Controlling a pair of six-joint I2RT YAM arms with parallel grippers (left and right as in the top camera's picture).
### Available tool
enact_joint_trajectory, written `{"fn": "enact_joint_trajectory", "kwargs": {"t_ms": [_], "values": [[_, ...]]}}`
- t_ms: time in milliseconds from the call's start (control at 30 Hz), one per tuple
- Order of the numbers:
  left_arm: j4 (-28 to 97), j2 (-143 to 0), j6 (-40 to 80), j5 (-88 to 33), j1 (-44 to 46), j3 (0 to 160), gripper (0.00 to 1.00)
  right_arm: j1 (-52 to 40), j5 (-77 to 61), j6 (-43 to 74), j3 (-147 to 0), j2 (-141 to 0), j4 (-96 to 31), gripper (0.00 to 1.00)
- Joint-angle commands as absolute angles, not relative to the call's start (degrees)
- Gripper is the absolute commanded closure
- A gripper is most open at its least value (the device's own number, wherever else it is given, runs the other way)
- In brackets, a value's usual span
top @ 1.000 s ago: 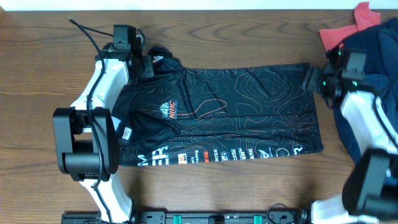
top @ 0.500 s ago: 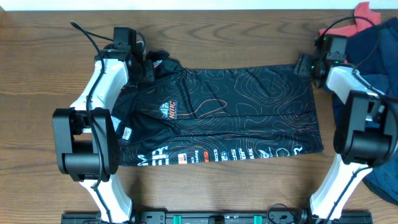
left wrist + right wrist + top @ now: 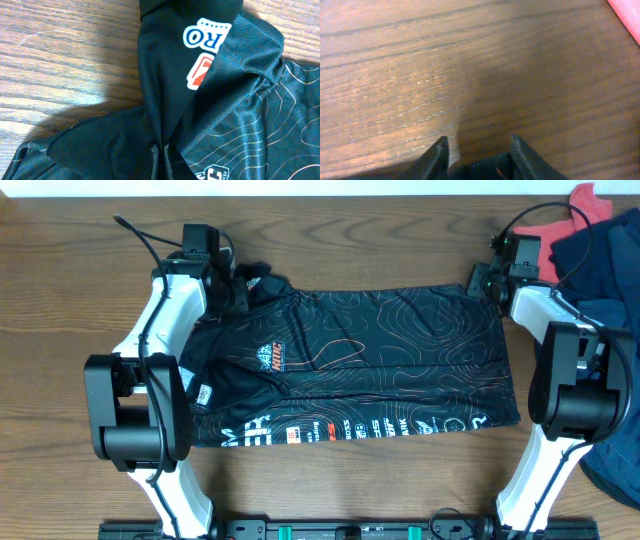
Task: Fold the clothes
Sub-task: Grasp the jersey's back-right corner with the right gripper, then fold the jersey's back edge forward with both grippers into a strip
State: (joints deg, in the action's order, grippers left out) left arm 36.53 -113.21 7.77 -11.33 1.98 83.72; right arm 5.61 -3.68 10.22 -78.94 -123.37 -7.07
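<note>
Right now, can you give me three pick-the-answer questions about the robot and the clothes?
1. Where on the table is the red cloth? A middle; B far right corner; C near left corner.
2. What colour is the spread-out T-shirt? A white; B green; C black.
3. What is the left gripper doing? A pinching the T-shirt; B hanging open; C holding the red cloth.
Answers: B, it peeks out beside the blue clothes; C, black with thin lines; A, its wrist view shows bunched black fabric.

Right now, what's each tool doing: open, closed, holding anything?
Left tool: closed on the black T-shirt near its collar.
Right tool: open, shirt edge between its fingers, not clamped.
</note>
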Motion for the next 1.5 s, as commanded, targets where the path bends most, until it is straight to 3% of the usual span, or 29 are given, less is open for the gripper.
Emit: {"fn": "enact_joint_trajectory", "kwargs": {"t_ms": [0,33,667,1133,1467], "values": [[36.9,-113.1,8.5,-11.6,1.7,84.5,0.94,5.3,-2.3,11.1,-79.9,-124.9,-7.7,0.85],[36.9,-113.1,8.5,-11.5,1.7,84.4,0.94,5.3,-1.1,12.0,-79.9,-124.9,-8.2,0.99],[44.2,-105.6,8.4,-11.4,1.6,84.5,0.94,6.5,7.6,13.3,-79.9,-113.4,-20.9,0.99],[59.7,-99.4,8.2,-10.7,0.8,84.5,0.94,6.6,11.9,14.7,-79.9,-104.0,-47.9,0.99],[71.5,-99.1,10.6,-9.2,-6.2,84.4,0.94,7.0,13.6,14.7,-79.9,-102.3,-62.4,0.99]]}}
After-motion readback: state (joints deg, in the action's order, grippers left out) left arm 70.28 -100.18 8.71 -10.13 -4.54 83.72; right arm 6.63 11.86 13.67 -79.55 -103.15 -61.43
